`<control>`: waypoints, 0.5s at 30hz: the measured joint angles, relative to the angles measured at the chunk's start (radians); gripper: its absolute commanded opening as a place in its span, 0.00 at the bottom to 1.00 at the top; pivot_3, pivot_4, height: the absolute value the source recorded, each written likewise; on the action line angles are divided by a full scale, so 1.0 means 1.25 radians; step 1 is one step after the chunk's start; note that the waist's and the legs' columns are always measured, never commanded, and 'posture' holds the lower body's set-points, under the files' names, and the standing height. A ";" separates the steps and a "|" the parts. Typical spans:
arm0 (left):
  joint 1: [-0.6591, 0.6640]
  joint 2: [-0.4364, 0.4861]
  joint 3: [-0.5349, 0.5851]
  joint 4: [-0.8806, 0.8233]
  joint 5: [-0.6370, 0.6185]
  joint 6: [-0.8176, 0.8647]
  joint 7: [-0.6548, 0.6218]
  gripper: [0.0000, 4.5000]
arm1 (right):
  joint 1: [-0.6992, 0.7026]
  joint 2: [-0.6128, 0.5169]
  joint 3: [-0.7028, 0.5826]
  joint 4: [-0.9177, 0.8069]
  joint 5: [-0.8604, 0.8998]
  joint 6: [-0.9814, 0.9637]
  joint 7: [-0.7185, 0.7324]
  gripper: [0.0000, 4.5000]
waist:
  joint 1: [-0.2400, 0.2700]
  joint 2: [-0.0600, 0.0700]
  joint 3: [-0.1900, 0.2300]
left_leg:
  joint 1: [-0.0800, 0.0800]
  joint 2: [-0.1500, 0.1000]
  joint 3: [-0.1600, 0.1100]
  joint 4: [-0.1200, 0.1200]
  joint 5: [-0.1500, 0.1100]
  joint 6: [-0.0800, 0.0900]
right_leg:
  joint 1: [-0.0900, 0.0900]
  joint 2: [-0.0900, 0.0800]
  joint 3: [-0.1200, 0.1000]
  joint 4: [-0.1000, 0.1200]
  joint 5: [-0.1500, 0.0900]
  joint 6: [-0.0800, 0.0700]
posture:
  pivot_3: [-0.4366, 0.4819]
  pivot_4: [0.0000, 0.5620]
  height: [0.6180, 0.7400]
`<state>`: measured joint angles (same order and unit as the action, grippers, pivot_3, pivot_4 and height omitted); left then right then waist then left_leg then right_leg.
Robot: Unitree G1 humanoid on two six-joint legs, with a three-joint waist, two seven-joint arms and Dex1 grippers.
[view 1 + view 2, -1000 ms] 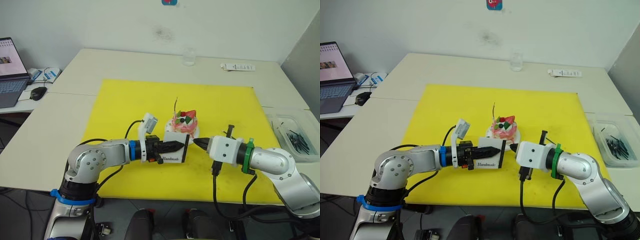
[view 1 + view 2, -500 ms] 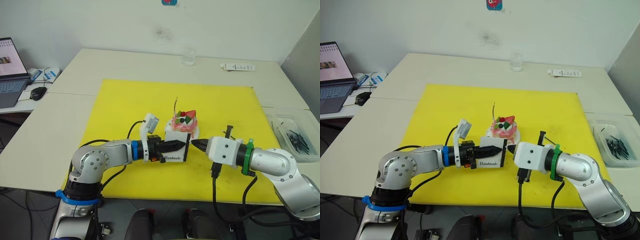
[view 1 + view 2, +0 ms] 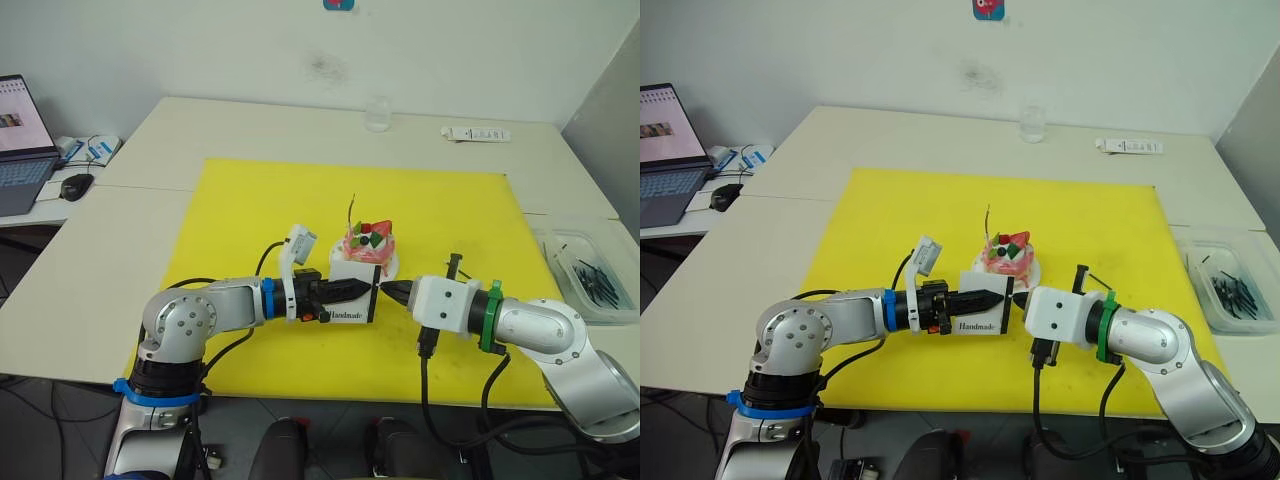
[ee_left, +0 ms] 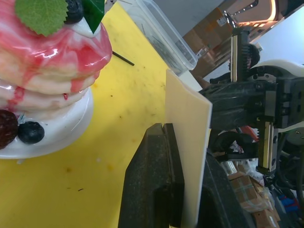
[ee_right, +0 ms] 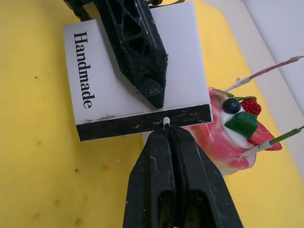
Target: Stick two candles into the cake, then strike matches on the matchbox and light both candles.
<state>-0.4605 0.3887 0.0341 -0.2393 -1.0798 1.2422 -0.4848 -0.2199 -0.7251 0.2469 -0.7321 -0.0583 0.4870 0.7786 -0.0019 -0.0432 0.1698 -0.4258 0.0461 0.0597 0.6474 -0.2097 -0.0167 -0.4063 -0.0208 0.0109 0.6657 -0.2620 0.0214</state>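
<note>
The left claw [image 3: 352, 291] is clenched on the matchbox [image 3: 352, 298], one black finger [image 5: 137, 47] lying across the white printed face and the other behind it, so the box is held upright on edge above the yellow mat [image 3: 250, 210]. The word "Handmade" runs along the box's face, and the black strip [image 5: 142, 122] lies along the edge turned toward the right arm.

The right claw [image 3: 390, 290] is closed, its two fingers [image 5: 161, 161] pressed together on a match [image 5: 166, 121] whose small pale tip shows at the fingertips and touches the black strip of the matchbox.

Just behind the matchbox stands the cake [image 3: 370, 243], pink with a red strawberry, green leaves and dark berries, on its small white plate [image 4: 61, 130] on the mat. Two candles [image 5: 266, 72] stand stuck into its top, tilted and unlit.

To the robot's right, at the tabletop's [image 3: 250, 130] edge, a clear plastic tray [image 3: 560, 250] holds more matches [image 3: 595, 275]. A glass [image 3: 377, 113] stands at the far side, a white strip-like object [image 3: 477, 134] near it, and a laptop [image 3: 22, 140] and mouse [image 3: 76, 186] lie off to the left.
</note>
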 measured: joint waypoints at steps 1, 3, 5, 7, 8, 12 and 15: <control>0.000 0.000 0.000 0.000 0.000 0.001 0.001 0.00 | -0.002 0.000 0.002 0.003 0.000 -0.001 0.000 0.01 | 0.000 0.000 0.000 | 0.000 0.000 0.000 0.000 0.000 0.000 | 0.000 0.000 0.000 0.000 0.000 0.000 | 0.48 0.27 0.89; 0.000 0.000 0.002 0.000 0.000 0.002 0.001 0.00 | -0.008 0.000 0.007 0.008 -0.001 -0.003 0.001 0.01 | 0.000 0.000 0.000 | 0.000 0.000 0.000 0.000 0.000 0.000 | 0.000 0.000 0.000 0.000 0.000 0.000 | 0.48 0.27 0.89; 0.000 0.001 0.004 0.000 0.000 0.003 0.001 0.00 | -0.012 0.001 0.009 0.013 -0.002 -0.007 0.001 0.01 | 0.000 0.000 0.000 | 0.000 0.000 0.000 0.000 0.000 0.000 | 0.000 0.000 0.000 0.000 0.000 0.000 | 0.48 0.27 0.89; 0.000 0.000 0.009 0.000 0.000 0.003 0.002 0.00 | -0.022 0.002 0.012 0.019 -0.002 -0.010 0.003 0.01 | 0.000 0.000 0.000 | 0.000 0.000 0.000 0.000 0.000 0.000 | 0.000 0.000 0.000 0.000 0.000 0.000 | 0.48 0.27 0.89; 0.000 0.000 0.011 0.000 0.000 0.004 0.002 0.00 | -0.025 0.003 0.014 0.023 -0.002 -0.012 0.003 0.01 | 0.000 0.000 0.000 | 0.000 0.000 0.000 0.000 0.000 0.000 | 0.000 0.000 0.000 0.000 0.000 0.000 | 0.48 0.27 0.89; 0.000 0.001 0.013 0.000 0.000 0.005 0.002 0.00 | -0.029 0.003 0.016 0.029 -0.002 -0.018 0.005 0.01 | 0.000 0.000 0.000 | 0.000 0.000 0.000 0.000 0.000 0.000 | 0.000 0.000 0.000 0.000 0.000 0.000 | 0.48 0.27 0.89; 0.000 0.001 0.015 0.000 0.000 0.009 0.002 0.00 | -0.029 0.002 0.017 0.030 -0.002 -0.020 0.006 0.01 | 0.000 0.000 0.000 | 0.000 0.000 0.000 0.000 0.000 0.000 | 0.000 0.000 0.000 0.000 0.000 0.000 | 0.48 0.27 0.89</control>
<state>-0.4604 0.3894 0.0525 -0.2393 -1.0796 1.2533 -0.4827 -0.2566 -0.7224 0.2678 -0.6948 -0.0609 0.4624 0.7863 -0.0020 -0.0432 0.1698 -0.4258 0.0461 0.0597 0.6474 -0.2097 -0.0167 -0.4063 -0.0208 0.0109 0.6658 -0.2618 0.0211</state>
